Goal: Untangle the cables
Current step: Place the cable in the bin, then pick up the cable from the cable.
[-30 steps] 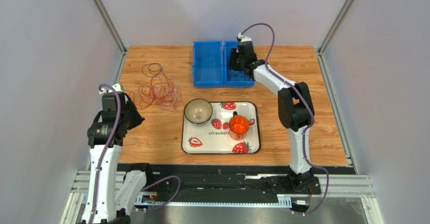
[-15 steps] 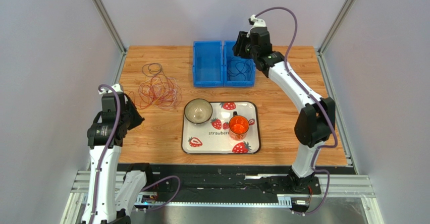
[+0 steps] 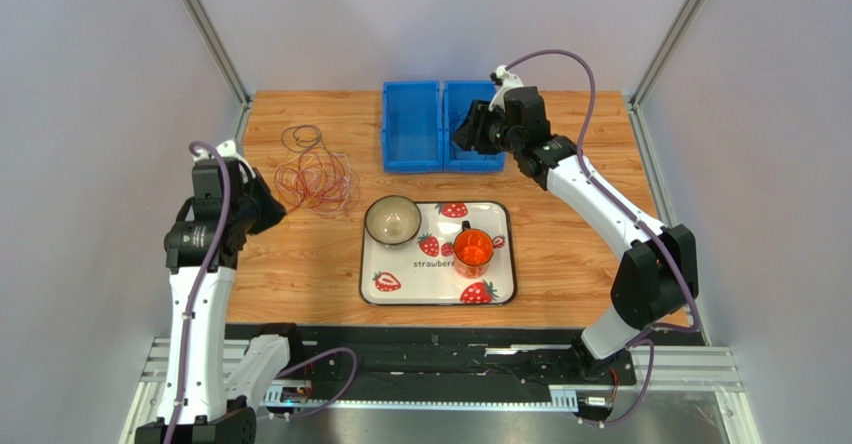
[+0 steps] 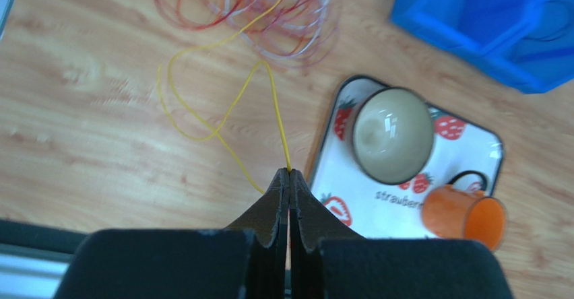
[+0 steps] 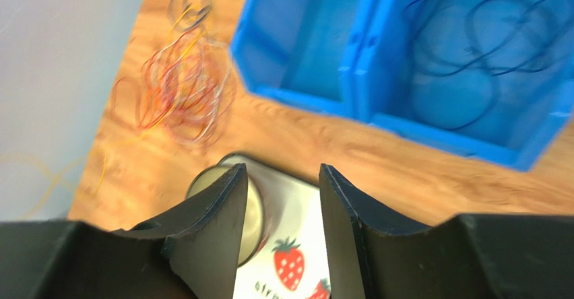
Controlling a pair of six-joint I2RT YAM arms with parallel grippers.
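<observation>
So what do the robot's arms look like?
They are white tubes with chunky black joints. The left arm and the right arm each carry a thin purple-grey cable looping alongside. Their jaws are black, pointed wedges with smooth inner faces.

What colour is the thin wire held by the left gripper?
The wire is yellow; left wrist view shows it best.

Wood-grain table (image 3: 320, 274), glossy plastic bins (image 3: 411, 129), glazed bowl (image 4: 393, 134), thin glossy cables (image 3: 315, 179)
</observation>
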